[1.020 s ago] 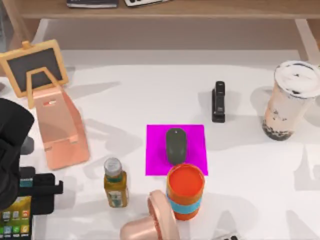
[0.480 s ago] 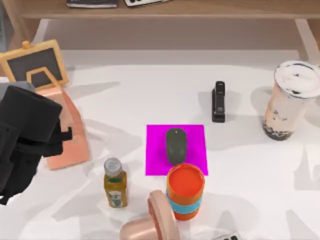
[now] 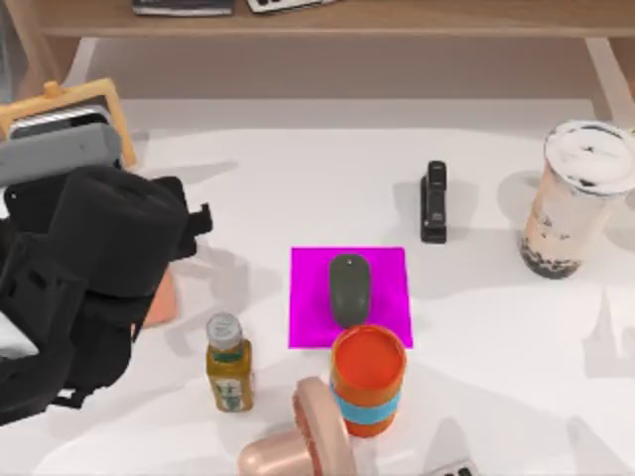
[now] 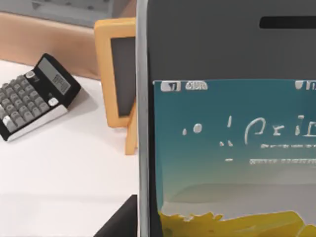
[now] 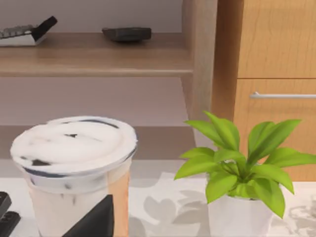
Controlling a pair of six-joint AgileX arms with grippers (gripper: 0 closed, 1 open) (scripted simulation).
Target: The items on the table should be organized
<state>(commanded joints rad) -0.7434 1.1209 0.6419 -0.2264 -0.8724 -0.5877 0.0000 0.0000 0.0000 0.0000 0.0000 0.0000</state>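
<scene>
My left gripper is at the table's left side, raised above the surface and shut on the white-framed smartphone, which it holds upright. In the left wrist view the smartphone's screen stands close before the camera. The dark grey mouse lies on a magenta pad in the middle of the table. At the far right stands the milk-tea cup, upright with dark pearls at its base. A dark part of my right gripper shows close beside the milk-tea cup.
A pink phone stand is mostly hidden under my left arm; a small chalkboard is behind it. A black stapler, small bottle, orange cup and pink object stand around the pad. A calculator and potted plant lie nearby.
My left arm lifted the smartphone off the front left corner of the table and carried it back and to the right, over the pink stand. Nothing else moved.
</scene>
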